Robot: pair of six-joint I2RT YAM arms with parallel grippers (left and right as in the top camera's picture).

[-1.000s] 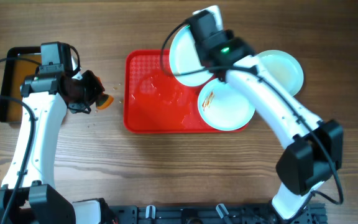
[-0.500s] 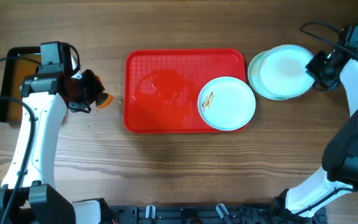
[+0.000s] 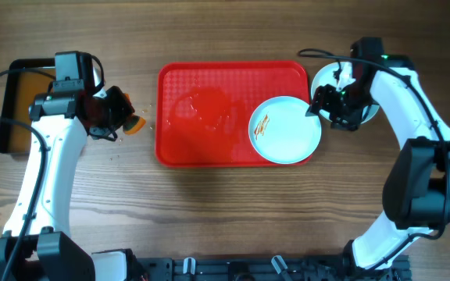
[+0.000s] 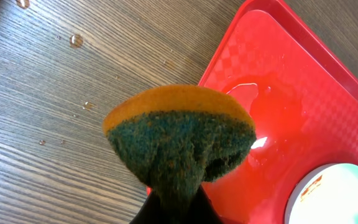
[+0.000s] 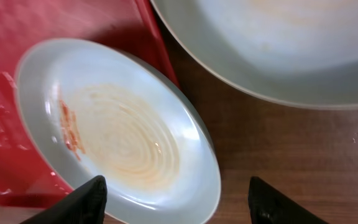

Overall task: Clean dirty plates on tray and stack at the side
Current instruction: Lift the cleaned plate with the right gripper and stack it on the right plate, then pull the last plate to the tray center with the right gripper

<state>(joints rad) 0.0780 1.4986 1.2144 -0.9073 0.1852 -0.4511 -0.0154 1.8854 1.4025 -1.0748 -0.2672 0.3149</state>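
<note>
Step in hand: the round, pale mint-white, shallow dirty plate (image 3: pixel 287 134) is judged to be about to be taken at its right rim by the right end effector (image 3: pixel 323 103).
Plate position: it lies flat at the right end of the large red rectangular plastic tray (image 3: pixel 201 86), with its right rim overhanging the tray's edge. The stack of plates (image 5: pixel 278 43) is just beside it on the wooden tabletop (image 3: pixel 225 218).
Right end effector: the dark fingers (image 5: pixel 87 200) are apart and nothing is gripped. They are poised over the overhanging rim.
Left end effector (image 3: pixel 114 112): it is clamped on the orange-and-green scouring sponge (image 4: pixel 179 134), which is held above the tabletop just left of the tray.
Doing it well: the rim is best pinched where it overhangs, so that one finger can pass beneath. The orange-brown smear (image 5: pixel 67 127) on the plate's far side should be left clear for the sponge. The stack should not be nudged.
Overhead only: both arms are seen at once, as is the small black tray (image 3: pixel 6 117) of brownish liquid at the far left.
Right wrist only: a faint ringed film of residue is shown across the plate's well, and bare wood separates plate from stack.
Left wrist only: a wet puddle (image 4: pixel 253 99) on the tray and droplets on the tabletop are revealed.
</note>
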